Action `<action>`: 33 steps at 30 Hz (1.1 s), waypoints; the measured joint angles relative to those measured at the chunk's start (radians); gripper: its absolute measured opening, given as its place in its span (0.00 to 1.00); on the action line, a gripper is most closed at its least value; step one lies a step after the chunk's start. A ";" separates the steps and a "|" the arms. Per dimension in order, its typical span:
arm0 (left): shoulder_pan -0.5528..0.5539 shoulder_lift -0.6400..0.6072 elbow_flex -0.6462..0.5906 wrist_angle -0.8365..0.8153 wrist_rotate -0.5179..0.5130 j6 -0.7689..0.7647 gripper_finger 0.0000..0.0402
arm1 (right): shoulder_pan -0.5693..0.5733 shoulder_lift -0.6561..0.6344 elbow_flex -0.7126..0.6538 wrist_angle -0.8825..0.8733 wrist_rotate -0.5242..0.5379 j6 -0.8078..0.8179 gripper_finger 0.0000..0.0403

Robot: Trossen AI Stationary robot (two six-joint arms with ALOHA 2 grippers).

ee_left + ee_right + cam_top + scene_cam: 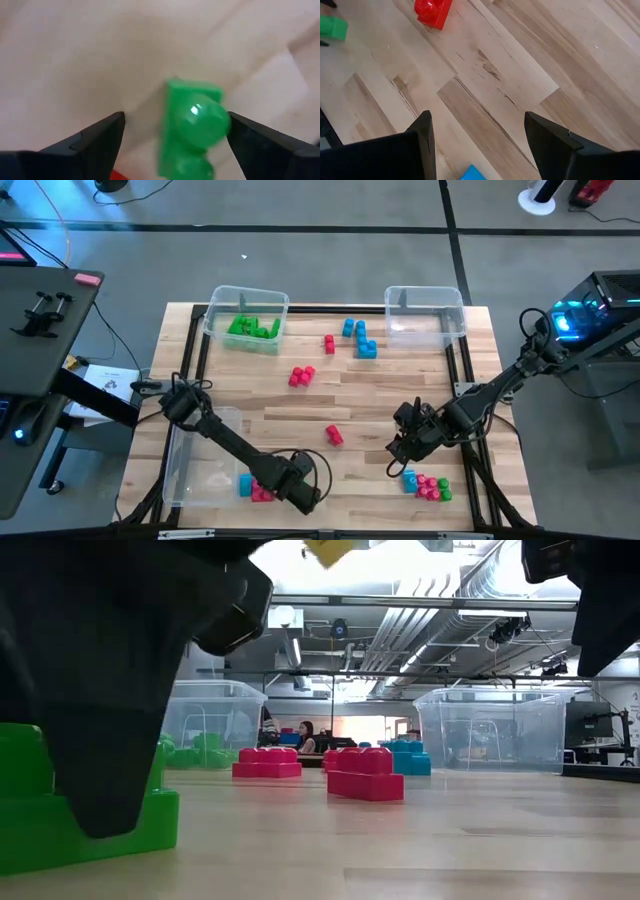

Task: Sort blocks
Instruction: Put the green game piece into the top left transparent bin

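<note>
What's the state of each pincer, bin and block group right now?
left pincer: open, straddling a green block, not closed on it
right pincer: open, empty, above bare table
far-left bin: upright, holds green blocks
far-right bin: upright, empty
near-left bin: upright, contents unclear
red blocks: loose on table
blue blocks: loose on table

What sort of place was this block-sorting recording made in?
Probably an open-plan lab or office workspace. The low view shows exposed ceiling ducts and a person seated at a desk beyond the wooden table; the high view shows a polished concrete floor with trailing cables.
</note>
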 joint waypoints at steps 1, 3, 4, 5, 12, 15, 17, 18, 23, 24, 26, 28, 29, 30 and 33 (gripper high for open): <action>0.005 0.000 0.000 -0.014 -0.009 0.020 0.80 | 0.000 0.000 0.000 0.000 0.000 0.000 0.48; 0.015 0.000 0.000 -0.018 -0.008 0.061 0.75 | 0.000 0.000 0.000 0.000 0.000 0.001 0.48; 0.020 0.000 0.000 -0.022 -0.002 0.078 0.72 | 0.000 0.000 0.000 0.000 0.000 0.001 0.48; 0.023 0.000 0.000 -0.023 0.000 0.092 0.67 | 0.000 0.000 0.000 0.000 0.000 0.001 0.48; 0.029 -0.002 0.000 -0.016 0.010 0.140 0.20 | 0.000 0.000 0.000 0.000 0.001 0.000 0.48; 0.032 -0.015 0.000 -0.023 0.011 0.174 0.20 | 0.000 0.000 0.000 0.000 0.001 0.000 0.48; 0.046 -0.045 -0.001 -0.038 0.009 0.200 0.20 | 0.000 0.000 0.000 0.000 0.001 0.000 0.48; 0.056 -0.070 -0.001 -0.046 -0.004 0.214 0.20 | 0.000 0.000 0.000 0.000 0.001 -0.002 0.48; 0.124 -0.265 -0.001 -0.132 -0.216 0.303 0.20 | 0.005 -0.015 0.000 0.041 0.009 -0.056 0.48; 0.140 -0.316 -0.001 -0.158 -0.278 0.323 0.20 | 0.005 -0.023 0.000 0.062 0.020 -0.071 0.48; 0.180 -0.424 0.001 -0.216 -0.419 0.361 0.20 | 0.005 -0.044 0.001 0.108 0.055 -0.100 0.48; 0.236 -0.522 0.002 -0.297 -0.560 0.395 0.20 | 0.005 -0.067 0.001 0.167 0.094 -0.115 0.48; 0.277 -0.564 0.002 -0.342 -0.613 0.418 0.20 | 0.004 -0.078 0.001 0.197 0.120 -0.123 0.48; 0.324 -0.603 0.002 -0.385 -0.649 0.445 0.20 | 0.002 -0.087 0.001 0.227 0.150 -0.128 0.48; 0.522 -0.688 -0.005 -0.484 -0.678 0.574 0.20 | -0.004 -0.099 0.002 0.311 0.247 -0.133 0.48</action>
